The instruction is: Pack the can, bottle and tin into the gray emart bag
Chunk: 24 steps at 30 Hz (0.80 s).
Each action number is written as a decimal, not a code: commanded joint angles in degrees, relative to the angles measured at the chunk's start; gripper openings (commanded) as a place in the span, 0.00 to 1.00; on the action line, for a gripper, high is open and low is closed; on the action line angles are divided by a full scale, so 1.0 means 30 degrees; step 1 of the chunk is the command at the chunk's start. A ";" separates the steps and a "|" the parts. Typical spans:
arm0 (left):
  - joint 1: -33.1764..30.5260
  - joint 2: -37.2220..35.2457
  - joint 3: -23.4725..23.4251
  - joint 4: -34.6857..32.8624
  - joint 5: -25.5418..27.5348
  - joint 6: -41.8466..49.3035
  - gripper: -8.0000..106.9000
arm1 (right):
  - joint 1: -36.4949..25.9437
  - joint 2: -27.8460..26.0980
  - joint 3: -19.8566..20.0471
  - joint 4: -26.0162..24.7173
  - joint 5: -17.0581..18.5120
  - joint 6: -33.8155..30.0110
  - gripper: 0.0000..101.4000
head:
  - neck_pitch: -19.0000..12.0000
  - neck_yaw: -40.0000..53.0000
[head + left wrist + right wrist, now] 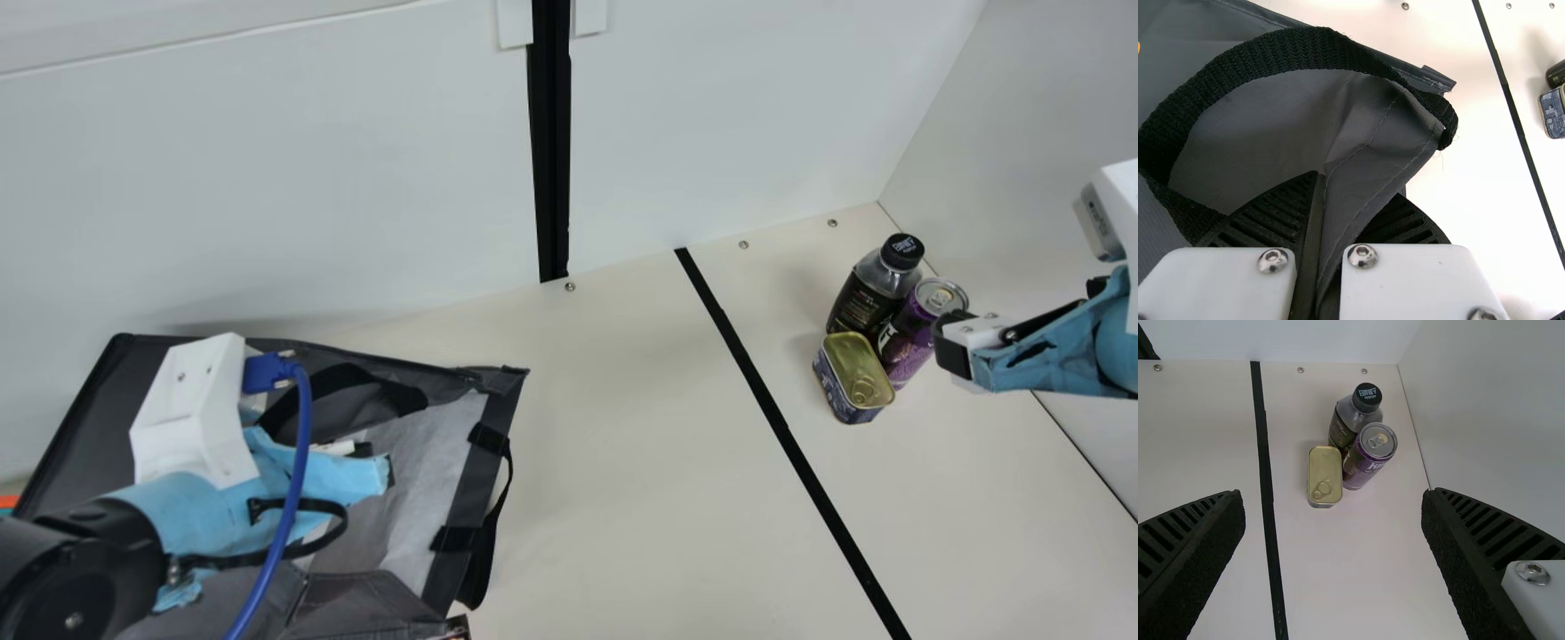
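Clenched a fold of the gray fabric bag with black webbing handles (80, 400) in the left end effector (369, 464). Held the right end effector (953, 347) released, black ribbed fingers (1198, 553) wide apart, above the cream tabletop (622, 427). Located the clear, black-capped bottle (864, 302), purple cylindrical metal can (911, 333) and rectangular gold-topped metal tin (846, 380) grouped closely, ahead of the right end effector and well apart from the left.
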State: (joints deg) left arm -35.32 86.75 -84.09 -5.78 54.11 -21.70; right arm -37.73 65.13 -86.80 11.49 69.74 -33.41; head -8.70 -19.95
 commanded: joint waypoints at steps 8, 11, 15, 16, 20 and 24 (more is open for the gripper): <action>0.0000 0.0000 0.0000 0.0000 0.0000 0.0000 0.16 | 0.0000 0.0000 0.0000 0.0000 0.0000 0.0000 0.90 | -0.0433 -0.0016; 0.0000 0.0000 0.0000 0.0000 0.0000 0.0000 0.16 | 0.0000 0.0000 0.0000 0.0000 0.0000 0.0000 0.90 | -0.0433 -0.0016; 0.0000 0.0000 0.0000 0.0000 0.0000 0.0000 0.16 | 0.0000 0.0000 0.0000 0.0000 0.0000 0.0000 0.90 | -0.0433 -0.0016; 0.0000 0.0000 0.0000 0.0000 0.0000 0.0000 0.16 | 0.0000 0.0000 0.0000 0.0000 0.0000 0.0000 0.90 | -0.0433 -0.0016; 0.0000 0.0000 0.0000 0.0000 0.0000 0.0000 0.16 | 0.0000 0.0000 0.0000 0.0000 0.0000 0.0000 0.90 | -0.0433 -0.0016; 0.0000 0.0000 0.0000 0.0000 0.0000 0.0000 0.16 | 0.0000 0.0000 0.0000 0.0000 0.0000 0.0000 0.90 | -0.0433 -0.0016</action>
State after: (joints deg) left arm -35.32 86.75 -84.09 -5.78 54.11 -21.70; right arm -37.73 65.13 -86.80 11.49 69.74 -33.41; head -8.70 -19.86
